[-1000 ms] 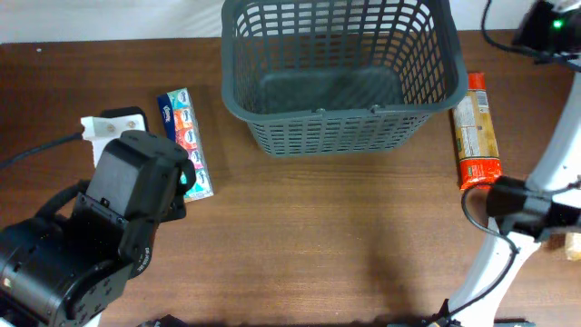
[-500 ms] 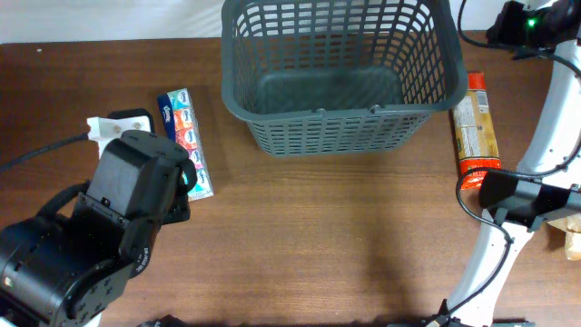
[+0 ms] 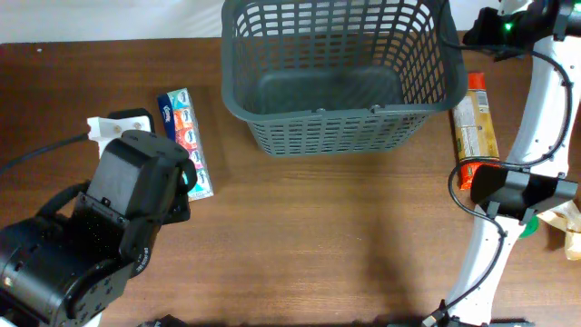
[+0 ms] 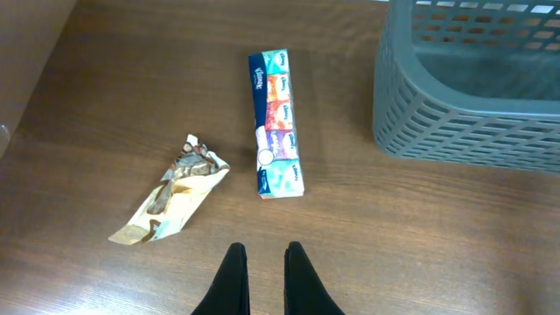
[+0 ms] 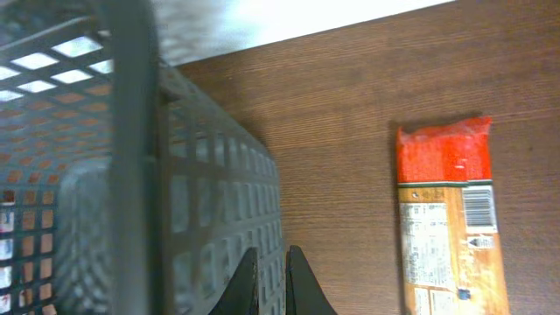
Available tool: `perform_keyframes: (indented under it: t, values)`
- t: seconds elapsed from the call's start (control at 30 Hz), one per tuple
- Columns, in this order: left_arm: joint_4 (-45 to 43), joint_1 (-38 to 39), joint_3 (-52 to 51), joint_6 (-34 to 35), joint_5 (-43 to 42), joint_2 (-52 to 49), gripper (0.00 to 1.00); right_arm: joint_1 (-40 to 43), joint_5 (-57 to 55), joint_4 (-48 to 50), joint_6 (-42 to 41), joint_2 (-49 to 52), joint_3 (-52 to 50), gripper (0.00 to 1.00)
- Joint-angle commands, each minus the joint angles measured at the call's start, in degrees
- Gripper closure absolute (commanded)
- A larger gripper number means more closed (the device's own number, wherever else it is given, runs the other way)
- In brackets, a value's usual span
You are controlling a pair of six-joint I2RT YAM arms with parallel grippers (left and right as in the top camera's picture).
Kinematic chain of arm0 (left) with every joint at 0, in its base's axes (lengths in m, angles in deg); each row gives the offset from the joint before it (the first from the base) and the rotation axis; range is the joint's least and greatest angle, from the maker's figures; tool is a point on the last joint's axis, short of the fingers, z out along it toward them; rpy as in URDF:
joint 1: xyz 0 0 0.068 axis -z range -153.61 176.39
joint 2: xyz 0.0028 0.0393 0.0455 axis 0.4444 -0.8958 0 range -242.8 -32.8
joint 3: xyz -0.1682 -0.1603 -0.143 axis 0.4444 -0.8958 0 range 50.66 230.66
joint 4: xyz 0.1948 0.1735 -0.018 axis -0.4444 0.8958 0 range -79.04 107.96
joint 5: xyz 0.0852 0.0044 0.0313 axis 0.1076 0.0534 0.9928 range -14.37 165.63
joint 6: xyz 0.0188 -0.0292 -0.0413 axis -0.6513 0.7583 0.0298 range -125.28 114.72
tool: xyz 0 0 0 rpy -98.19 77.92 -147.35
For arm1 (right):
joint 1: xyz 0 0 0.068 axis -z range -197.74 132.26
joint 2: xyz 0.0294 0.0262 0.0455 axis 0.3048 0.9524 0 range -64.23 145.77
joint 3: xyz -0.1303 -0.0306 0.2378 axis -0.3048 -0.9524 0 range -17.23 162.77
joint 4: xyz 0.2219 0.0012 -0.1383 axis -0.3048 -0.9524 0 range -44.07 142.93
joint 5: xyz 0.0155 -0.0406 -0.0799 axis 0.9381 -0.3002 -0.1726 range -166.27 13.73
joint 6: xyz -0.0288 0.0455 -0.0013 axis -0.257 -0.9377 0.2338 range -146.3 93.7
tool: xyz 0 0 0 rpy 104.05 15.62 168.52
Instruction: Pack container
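The right arm has swung left over the last second. Its far end now sits at the far right corner of the container (image 3: 336,136), where a moment ago it was further right, by the frame edge. Its wrist view looks down the basket's right wall, with the pasta packet (image 5: 446,227) lying on the desk (image 3: 345,236) just right of it. I read this as the right arm lining up on that packet or on the basket rim, and no pick has begun. The left arm has barely shifted.

The right claw (image 5: 269,280) is closed, its 2 fingers nearly together with nothing between them. The left claw (image 4: 262,276) is closed in the same way and carries nothing; it hangs above bare desk, near the tissue pack (image 4: 277,122).

The container stands at the far middle of the desk, upright, and its floor is bare, so packing has not started.

Counted: 1 container, 1 long tissue pack left of it, 1 crumpled tan wrapper (image 4: 171,201) left of and nearer than the tissues, and 1 pasta packet on the right, beside the basket. A tan scrap (image 3: 572,232) at the right edge of the overhead view is cut off, so I cannot say what it is. That leaves at least 3 loose items still to go in.
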Motion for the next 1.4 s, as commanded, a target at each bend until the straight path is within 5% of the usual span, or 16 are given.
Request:
perform_keyframes:
  t: [0.0,0.83,1.37]
  values:
    - [0.04,-0.37,-0.39,-0.94,-0.48,0.11,0.98,-1.53,1.36,0.22,1.11,0.46,0.17,0.96]
    - [0.04,-0.37,-6.93,-0.9,-0.44,0.11,0.98,-6.64,0.9,-0.26,1.46,0.74,0.17,0.96]
    - [-0.17,-0.37,-6.93,-0.92,-0.39,0.11,0.98,-1.25,-4.31,-0.28,-7.06,-2.64,0.37,0.96]
